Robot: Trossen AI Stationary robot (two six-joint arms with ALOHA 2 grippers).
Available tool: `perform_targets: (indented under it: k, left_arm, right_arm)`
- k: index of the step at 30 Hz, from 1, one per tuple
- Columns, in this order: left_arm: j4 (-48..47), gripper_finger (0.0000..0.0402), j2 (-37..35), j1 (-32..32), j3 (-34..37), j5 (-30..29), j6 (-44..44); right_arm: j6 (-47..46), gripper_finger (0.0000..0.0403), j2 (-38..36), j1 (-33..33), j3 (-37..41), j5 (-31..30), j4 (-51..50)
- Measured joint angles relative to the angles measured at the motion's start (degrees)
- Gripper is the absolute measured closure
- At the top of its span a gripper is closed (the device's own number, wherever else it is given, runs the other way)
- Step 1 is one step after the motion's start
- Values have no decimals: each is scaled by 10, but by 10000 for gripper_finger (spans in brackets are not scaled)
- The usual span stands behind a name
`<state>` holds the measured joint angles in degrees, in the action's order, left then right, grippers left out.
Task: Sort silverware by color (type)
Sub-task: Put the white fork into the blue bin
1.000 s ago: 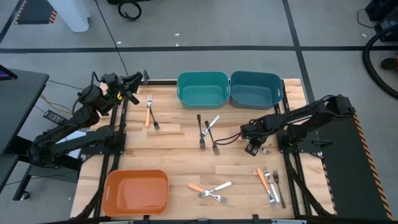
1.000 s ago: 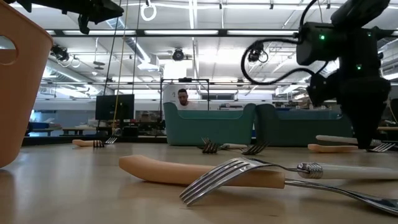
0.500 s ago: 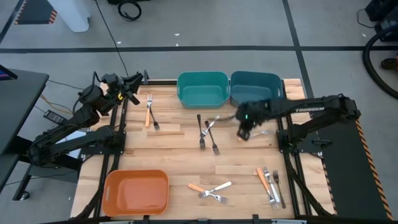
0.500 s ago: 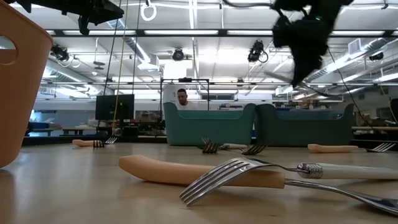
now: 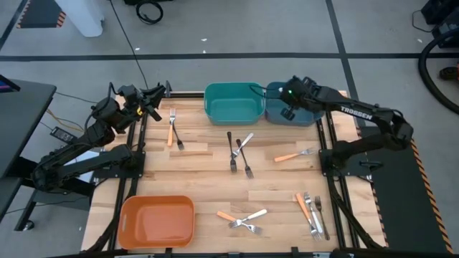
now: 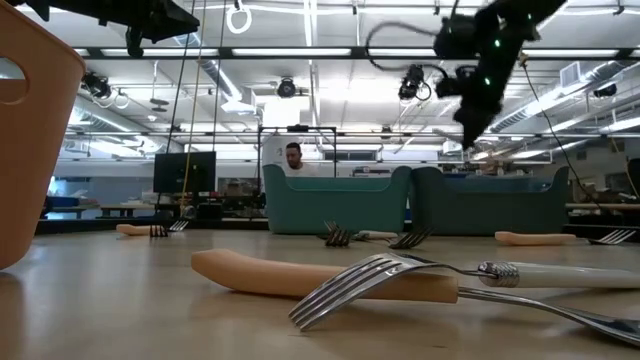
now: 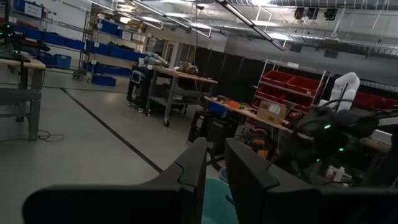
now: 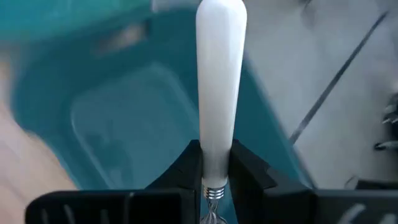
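Observation:
My right gripper [image 5: 290, 109] hangs over the blue bin [image 5: 305, 106] at the table's far edge, shut on a fork with a white-silver handle [image 8: 221, 74]. In the low view it is high above the table [image 6: 472, 125]. My left gripper [image 5: 155, 93] waits raised at the far left corner, its fingers nearly together [image 7: 215, 168]. Other forks lie flat on the wood. An orange-handled one [image 5: 292, 155] is right of centre, dark and silver ones [image 5: 239, 153] in the middle, a pair [image 5: 173, 129] at the left, and more along the near edge [image 5: 244, 217] [image 5: 310, 210]. My right gripper pinches the fork between its two fingers [image 8: 186, 168] at the handle's lower end [image 8: 215, 163], just above the ringed neck [image 8: 213, 190]. The long handle sticks out forward past the fingertips. The fork is lifted clear, over the blue bin's hollow.
A teal bin [image 5: 233, 104] stands beside the blue bin at the far edge. An orange bin [image 5: 158, 221] sits at the near left corner [image 6: 30, 120]. Bare wood lies between the fork groups. A person shows in the room beyond the table [image 6: 293, 156].
My right gripper has risen from the table right of centre, where it stood low among the forks, and swung toward the far edge over the blue bin, carrying the white-handled fork clear of the table.

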<state>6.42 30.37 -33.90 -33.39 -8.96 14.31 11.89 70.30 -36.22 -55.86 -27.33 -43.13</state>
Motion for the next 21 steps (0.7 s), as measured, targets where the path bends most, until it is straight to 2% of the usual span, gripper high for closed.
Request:
perform_targets:
  k: [2, 6, 8, 10, 13, 21]
  left_arm:
    - [0, 335, 0, 0, 0, 0, 0]
    - [0, 335, 0, 0, 0, 0, 0]
    - [0, 335, 0, 0, 0, 0, 0]
    - [-1, 335, 0, 0, 0, 0, 0]
    - [-1, 335, 0, 0, 0, 0, -1]
    - [-1, 335, 0, 0, 0, 0, 0]
  right_arm:
    - [3, 339, 0, -21, 20, 12, -9]
    - [56, 330, 0, -37, 34, -17, 17]
    - [91, 329, 4, -47, 43, 4, 47]
    - [110, 328, 11, -59, 49, 49, 65]
    - [101, 326, 32, -69, 49, 89, 66]
    - [91, 306, 99, -70, 49, 77, 60]
